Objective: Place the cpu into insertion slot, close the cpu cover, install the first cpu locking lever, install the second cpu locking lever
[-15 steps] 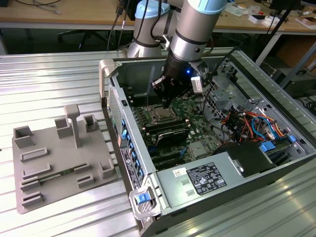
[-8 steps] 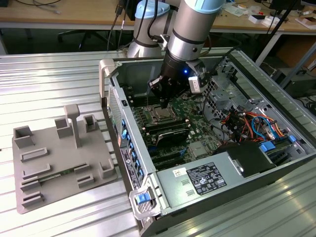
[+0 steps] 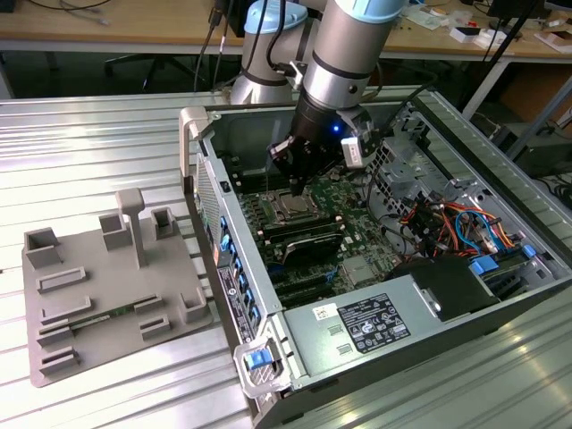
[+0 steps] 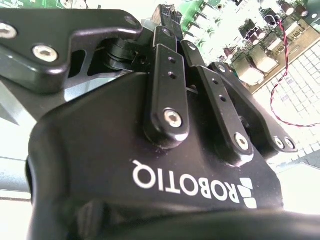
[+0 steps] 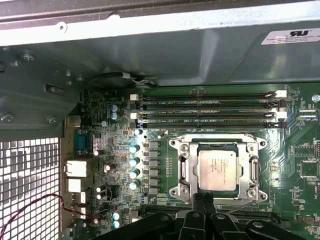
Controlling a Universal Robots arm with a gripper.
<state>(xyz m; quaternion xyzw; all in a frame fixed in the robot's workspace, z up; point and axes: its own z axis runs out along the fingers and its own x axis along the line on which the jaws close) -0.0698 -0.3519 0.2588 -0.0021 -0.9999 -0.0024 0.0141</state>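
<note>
The cpu (image 5: 218,167) lies flat in the insertion slot (image 5: 254,172), its silvery top facing up. The cpu cover (image 5: 186,165) is down around it, framing the chip. In the first wrist view my gripper (image 5: 202,198) is shut, its joined tips touching or just over the socket's edge nearest the camera, and I see nothing held between them. From the exterior view the gripper (image 3: 295,185) hangs directly above the cpu (image 3: 290,211) inside the open computer case. The second wrist view has the gripper's black linkage up close, fingers (image 4: 168,30) drawn together. I cannot make out the locking levers' positions.
Long memory slots (image 5: 210,107) run beside the socket, towards the case wall (image 5: 150,55). A row of capacitors (image 5: 134,167) stands on another side. In the exterior view a grey fixture plate (image 3: 107,286) lies at the left, and a power supply (image 3: 366,326) and cables (image 3: 456,223) fill the case's right.
</note>
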